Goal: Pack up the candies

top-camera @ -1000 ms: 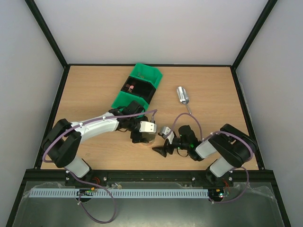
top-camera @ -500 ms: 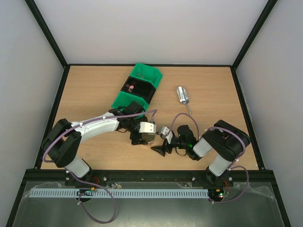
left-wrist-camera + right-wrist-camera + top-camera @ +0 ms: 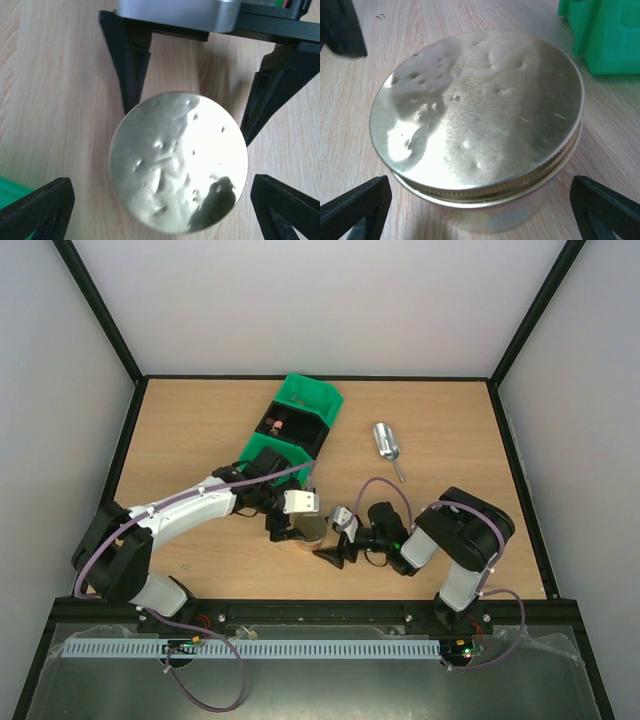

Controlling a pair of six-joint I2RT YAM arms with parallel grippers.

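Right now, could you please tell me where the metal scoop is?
In the top view, the metal scoop lies on the table, right of centre, just right of the green bin.

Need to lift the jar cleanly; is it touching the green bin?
Apart. The left wrist view shows bare wood between the jar and the green bin.

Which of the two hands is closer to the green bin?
Left. The left hand sits just in front of the green bin, at its near end. The right hand is farther off, on the other side of the jar.
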